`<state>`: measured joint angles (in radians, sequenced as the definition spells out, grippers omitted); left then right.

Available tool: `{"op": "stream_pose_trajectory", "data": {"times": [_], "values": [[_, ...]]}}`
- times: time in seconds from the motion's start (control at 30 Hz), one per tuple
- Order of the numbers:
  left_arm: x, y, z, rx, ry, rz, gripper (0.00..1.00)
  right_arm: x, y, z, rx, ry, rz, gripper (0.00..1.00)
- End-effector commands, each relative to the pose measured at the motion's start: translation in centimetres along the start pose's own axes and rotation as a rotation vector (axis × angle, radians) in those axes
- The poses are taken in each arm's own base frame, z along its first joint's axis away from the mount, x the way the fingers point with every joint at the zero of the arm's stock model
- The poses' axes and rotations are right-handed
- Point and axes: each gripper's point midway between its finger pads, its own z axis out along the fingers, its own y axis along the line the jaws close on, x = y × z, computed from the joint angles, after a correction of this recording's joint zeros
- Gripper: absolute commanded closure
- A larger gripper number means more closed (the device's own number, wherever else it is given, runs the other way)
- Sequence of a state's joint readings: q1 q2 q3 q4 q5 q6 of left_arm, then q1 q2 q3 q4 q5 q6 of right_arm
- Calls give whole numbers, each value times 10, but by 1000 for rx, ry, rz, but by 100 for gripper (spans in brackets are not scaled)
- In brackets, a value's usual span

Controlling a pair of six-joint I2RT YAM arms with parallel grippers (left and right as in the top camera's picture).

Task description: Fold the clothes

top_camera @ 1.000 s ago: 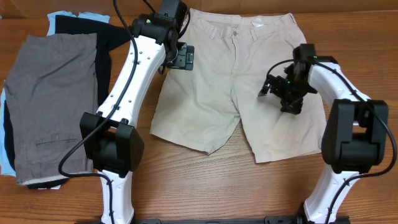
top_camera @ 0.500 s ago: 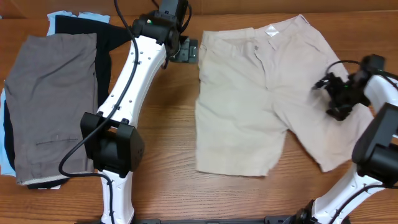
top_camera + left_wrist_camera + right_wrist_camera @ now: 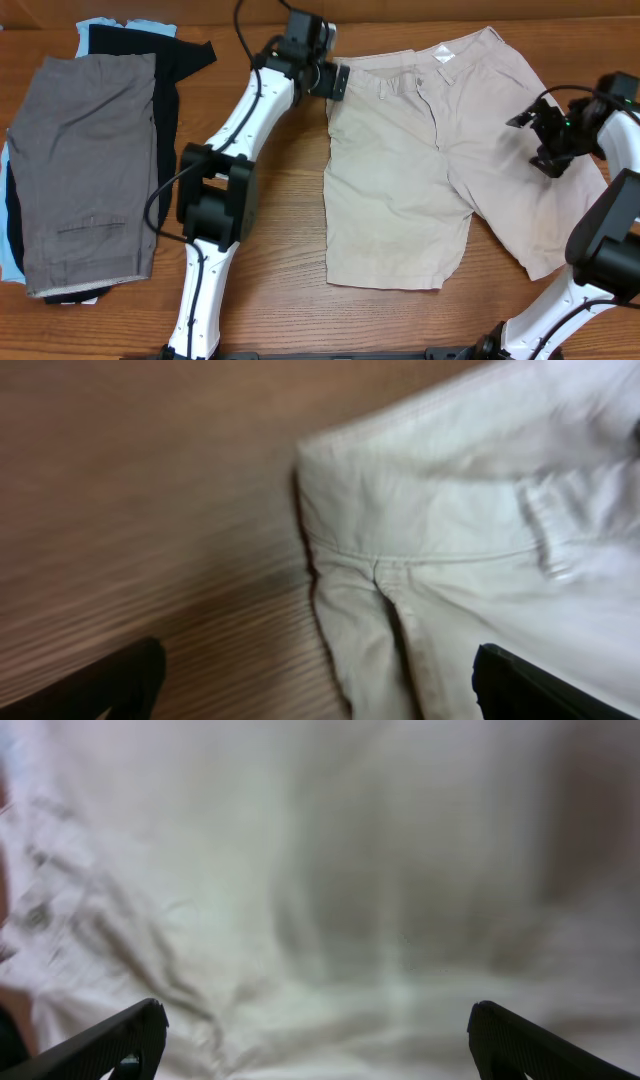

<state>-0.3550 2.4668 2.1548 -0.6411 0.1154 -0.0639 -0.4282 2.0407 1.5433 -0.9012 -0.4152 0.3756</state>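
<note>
Light beige khaki shorts [image 3: 400, 180] lie flat on the wooden table, right of centre, waistband at the far edge. My left gripper [image 3: 334, 80] is open at the waistband's left corner [image 3: 345, 550], one finger over the wood and one over the cloth. My right gripper [image 3: 548, 135] is open over the shorts' right leg, with only beige cloth [image 3: 330, 900] between its fingers. Grey shorts [image 3: 85, 160] lie folded on a pile at the left, on top of black [image 3: 175, 70] and light-blue [image 3: 105, 22] pieces.
The pile of clothes fills the table's left side. Bare wood [image 3: 280, 250] runs between the pile and the beige shorts and along the near edge. The table's far edge is just behind the waistband.
The beige shorts have slid to the right across the table. My right gripper moved to the right with them and my left gripper followed to the waistband's left corner.
</note>
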Motion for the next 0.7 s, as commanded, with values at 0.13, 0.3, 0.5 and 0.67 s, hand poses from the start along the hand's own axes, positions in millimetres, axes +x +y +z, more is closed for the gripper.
{"op": "stream_pose_trajectory", "data": {"times": [0.13,0.3,0.5,0.67], "values": [[20,-32,39,107,24,93,0,4,47,-25,-76,-54,-134,0],[27,-36,55,118,22,98,14,11,55,-21,-77,-39,-153,0],[27,-14,60,23,19,1,90,23,65,-15,-76,-15,-193,1],[38,63,31,-222,101,-274,96,38,76,-5,-39,-2,-262,2]]}}
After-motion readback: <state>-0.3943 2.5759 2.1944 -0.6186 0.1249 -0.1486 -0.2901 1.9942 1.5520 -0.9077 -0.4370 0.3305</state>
